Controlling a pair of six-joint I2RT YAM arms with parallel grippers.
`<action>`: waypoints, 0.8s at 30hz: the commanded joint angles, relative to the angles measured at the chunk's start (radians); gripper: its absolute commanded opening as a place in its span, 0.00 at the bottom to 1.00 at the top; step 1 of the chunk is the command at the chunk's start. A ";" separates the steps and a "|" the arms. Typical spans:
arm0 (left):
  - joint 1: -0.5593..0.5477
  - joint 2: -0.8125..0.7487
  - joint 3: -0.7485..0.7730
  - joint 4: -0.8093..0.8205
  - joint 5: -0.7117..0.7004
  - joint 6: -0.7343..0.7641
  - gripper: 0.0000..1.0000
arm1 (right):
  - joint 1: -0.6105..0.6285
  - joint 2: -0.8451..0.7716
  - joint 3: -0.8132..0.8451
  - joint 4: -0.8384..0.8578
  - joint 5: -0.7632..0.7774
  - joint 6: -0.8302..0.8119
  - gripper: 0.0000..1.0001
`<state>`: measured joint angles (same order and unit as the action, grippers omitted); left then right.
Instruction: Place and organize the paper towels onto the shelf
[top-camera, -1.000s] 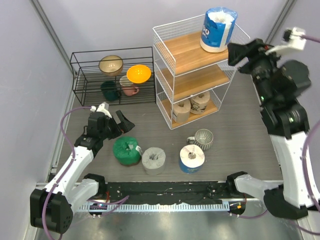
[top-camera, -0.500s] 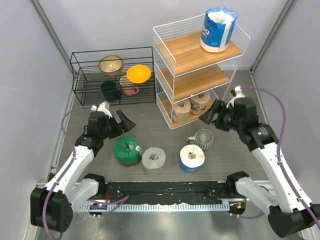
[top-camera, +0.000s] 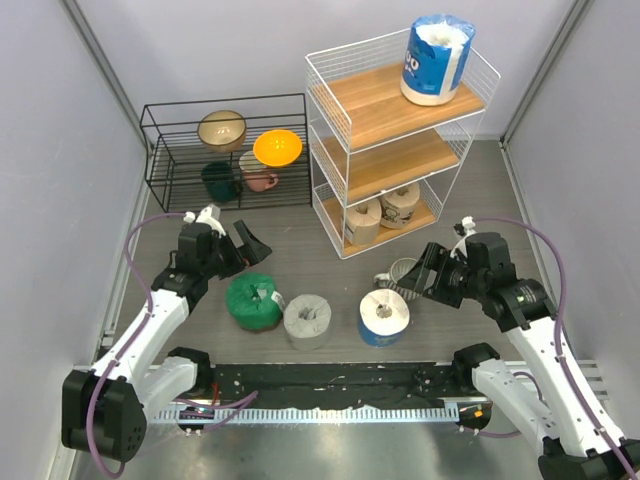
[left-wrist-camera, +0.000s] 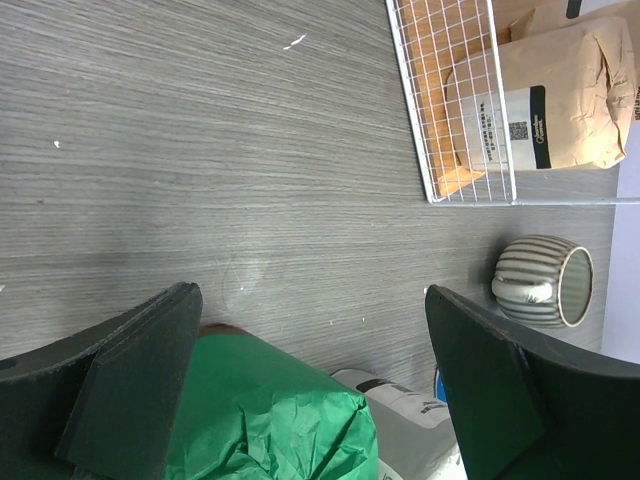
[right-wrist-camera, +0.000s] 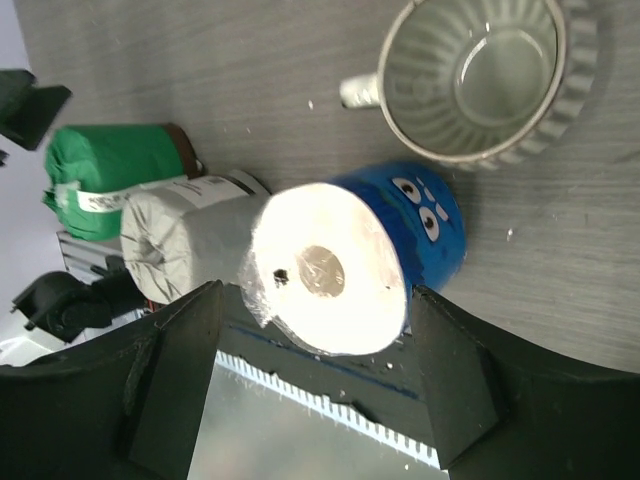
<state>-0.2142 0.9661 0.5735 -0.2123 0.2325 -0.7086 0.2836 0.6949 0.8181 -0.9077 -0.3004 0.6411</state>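
Paper towel roll in blue wrap (right-wrist-camera: 335, 270) is framed just below the right gripper (right-wrist-camera: 318, 330), whose jaws are spread, nothing held; mug (right-wrist-camera: 480, 75) lies just beyond. Green roll (left-wrist-camera: 270, 420) is seen under the left gripper (left-wrist-camera: 310, 295), jaws apart, empty. Shelf (top-camera: 370, 100) is set well beyond both.

My grey tabletop (top-camera: 300, 255) carries three rolls in a row near my bases: a green roll (top-camera: 252, 300), a grey roll (top-camera: 307, 320) close beside it, then a blue roll (top-camera: 384, 317). A ribbed mug (top-camera: 405, 275) stands upright just behind the blue roll. Farther back stand a black rack (top-camera: 222, 101) at left, holding bowls (top-camera: 277, 148), and the white shelf (top-camera: 372, 105) at right. Its top board bears an upright top roll (top-camera: 436, 58); its bottom board bears a tan roll (top-camera: 363, 220) beside a second tan roll (top-camera: 402, 205).
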 joint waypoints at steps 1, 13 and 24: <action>-0.004 -0.006 0.000 0.047 0.021 -0.011 1.00 | 0.003 0.012 -0.049 -0.008 -0.062 -0.029 0.80; -0.004 0.002 -0.007 0.057 0.028 -0.015 1.00 | 0.063 0.066 -0.151 0.081 -0.059 -0.011 0.79; -0.002 -0.004 -0.004 0.050 0.025 -0.014 1.00 | 0.344 0.147 -0.185 0.184 0.170 0.140 0.73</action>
<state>-0.2142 0.9699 0.5694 -0.1986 0.2375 -0.7254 0.5537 0.8169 0.6319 -0.7963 -0.2466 0.7033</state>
